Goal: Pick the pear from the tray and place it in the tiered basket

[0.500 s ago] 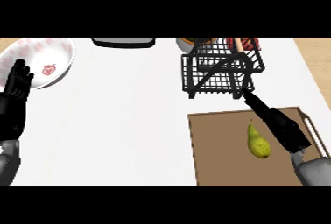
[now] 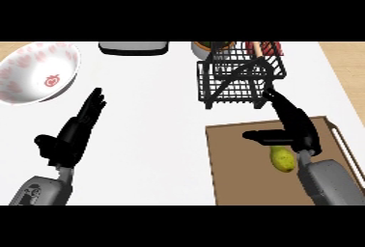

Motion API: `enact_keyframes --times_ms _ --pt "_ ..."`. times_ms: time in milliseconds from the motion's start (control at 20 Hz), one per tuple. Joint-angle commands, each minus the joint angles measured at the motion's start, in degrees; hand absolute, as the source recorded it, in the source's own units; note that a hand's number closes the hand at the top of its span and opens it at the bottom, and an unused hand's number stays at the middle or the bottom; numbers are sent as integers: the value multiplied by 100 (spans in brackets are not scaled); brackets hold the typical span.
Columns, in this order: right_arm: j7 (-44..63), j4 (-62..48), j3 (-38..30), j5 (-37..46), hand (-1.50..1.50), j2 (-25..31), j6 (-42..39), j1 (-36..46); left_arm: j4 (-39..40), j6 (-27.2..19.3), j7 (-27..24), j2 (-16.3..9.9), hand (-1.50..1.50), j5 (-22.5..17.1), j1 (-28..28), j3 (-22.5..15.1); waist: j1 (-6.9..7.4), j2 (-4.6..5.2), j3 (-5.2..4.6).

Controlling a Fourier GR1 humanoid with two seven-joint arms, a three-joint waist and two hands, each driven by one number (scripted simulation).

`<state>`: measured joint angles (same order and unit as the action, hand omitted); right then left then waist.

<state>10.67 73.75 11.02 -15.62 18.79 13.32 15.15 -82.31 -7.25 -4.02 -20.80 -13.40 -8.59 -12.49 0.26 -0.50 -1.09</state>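
While my right hand (image 2: pixel 294 126) hovers flat, fingers straight and holding nothing, the pear (image 2: pixel 282 159) lies just under its thumb. My left hand (image 2: pixel 71 135) rests open, fingers straight.

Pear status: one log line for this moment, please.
pear: on tray, not gripped | right hand: open over pear | left hand: open | basket: no pear

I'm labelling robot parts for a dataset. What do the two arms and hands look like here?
Both forearms are grey, smooth and rounded, coming in from the lower edge. The left forearm bears a small dark marking. Each ends in a black hand, left hand and right hand, with slim black fingers and a thumb. No cables or sleeves show.
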Motion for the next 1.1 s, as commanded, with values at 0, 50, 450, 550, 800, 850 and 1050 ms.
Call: enact_keyframes --times_ms 0,50,450,550,800,850,1050 --pt "-56 -918 -358 -123 -150 -894 867 373 161 241 -74 360 0 -32 43 -375 108 137 115" --pt "-353 -1161 -406 -7 -150 -955 933 509 260 281 52 373 0 -41 -67 -378 103 127 116" --pt "1863 -642 266 889 -150 1093 -261 1672 680 278 -101 529 0 127 -261 -285 8 41 87" --pt "2260 -708 736 1288 -150 1609 -864 1735 670 246 -268 558 0 147 -88 -298 71 27 71" --pt "3429 -587 1597 1297 -150 2287 -2984 2234 673 453 -252 534 0 29 -119 -289 180 36 58" --pt "3619 -509 1561 1117 -150 2453 -3444 2453 720 473 -333 541 0 76 -59 -332 144 32 65" --pt "4738 -514 1698 523 -150 2010 -4473 3142 728 315 -262 665 0 208 -152 -375 134 52 89"
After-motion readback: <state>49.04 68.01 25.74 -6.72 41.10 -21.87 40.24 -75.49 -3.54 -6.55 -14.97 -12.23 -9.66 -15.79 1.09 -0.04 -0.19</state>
